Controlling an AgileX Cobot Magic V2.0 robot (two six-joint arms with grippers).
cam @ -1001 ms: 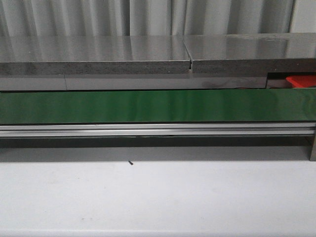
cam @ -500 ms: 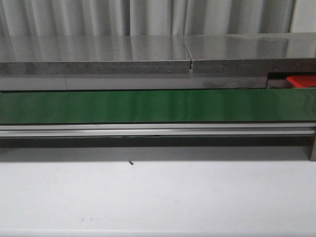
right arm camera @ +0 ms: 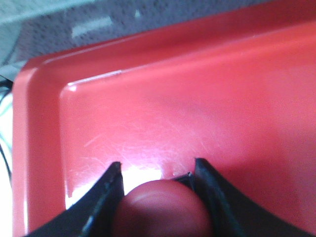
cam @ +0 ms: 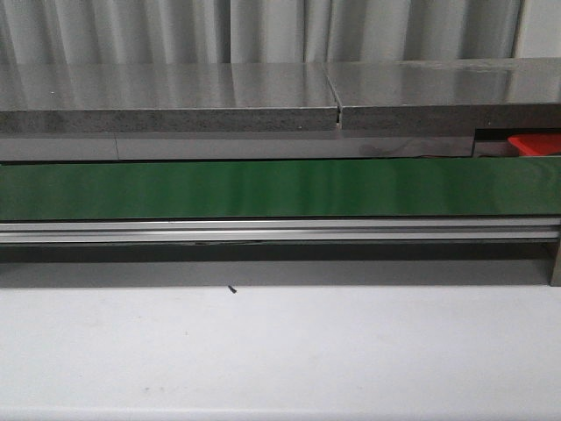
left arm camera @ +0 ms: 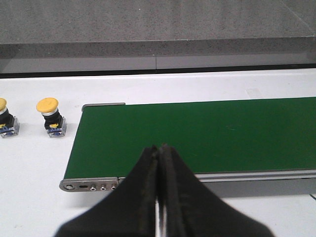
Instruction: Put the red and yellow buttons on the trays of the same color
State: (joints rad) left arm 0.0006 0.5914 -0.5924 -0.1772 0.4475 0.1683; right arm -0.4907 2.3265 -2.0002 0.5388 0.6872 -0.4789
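On my front camera I see the white bench (cam: 280,351) running across the foreground, with the green conveyor belt (cam: 280,189) stretched side to side behind it on its aluminium rail (cam: 280,231), and a grey stone-like counter (cam: 166,96) beyond that. At the far right, a corner of the red tray (cam: 535,143) shows in a gap under the counter.

My right wrist camera is almost filled by that red tray (right arm camera: 197,98), its low rim curving round one corner. The right gripper (right arm camera: 157,170) is just above the tray floor, its two dark fingers parted around a red button (right arm camera: 160,210) with a domed cap that sits between them.

My left gripper (left arm camera: 160,153) has its fingers pressed together, holding nothing, over the near edge of the belt (left arm camera: 207,136). Off the belt's end, two yellow buttons (left arm camera: 51,116) stand on the bench, one cut by the frame edge.
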